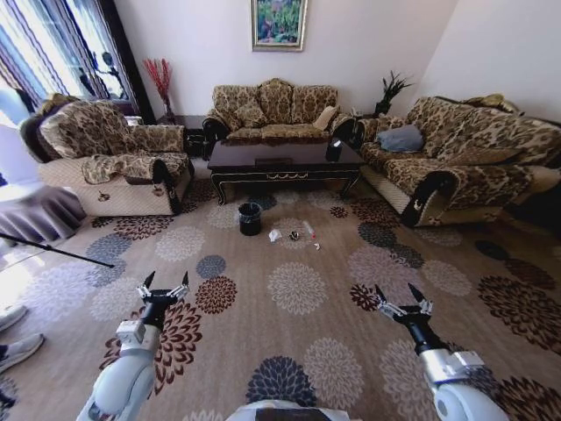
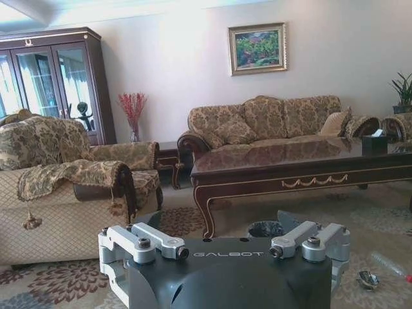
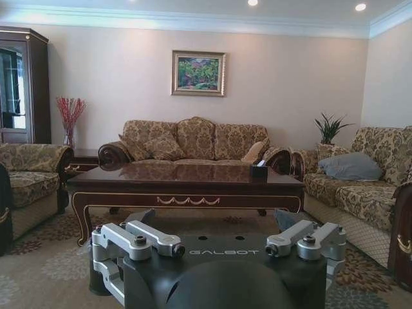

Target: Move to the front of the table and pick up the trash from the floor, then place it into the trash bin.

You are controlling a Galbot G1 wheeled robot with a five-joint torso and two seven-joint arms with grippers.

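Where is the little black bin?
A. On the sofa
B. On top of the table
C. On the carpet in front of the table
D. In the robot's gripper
C: the bin stands on the carpet just in front of the table, with the trash lying on the floor beside it.

Glossy dark wood table point(image 1: 282, 160), crumpled white paper trash point(image 1: 275, 235), matt patterned carpet point(image 1: 298, 289), brocade cloth sofa point(image 1: 273, 112).
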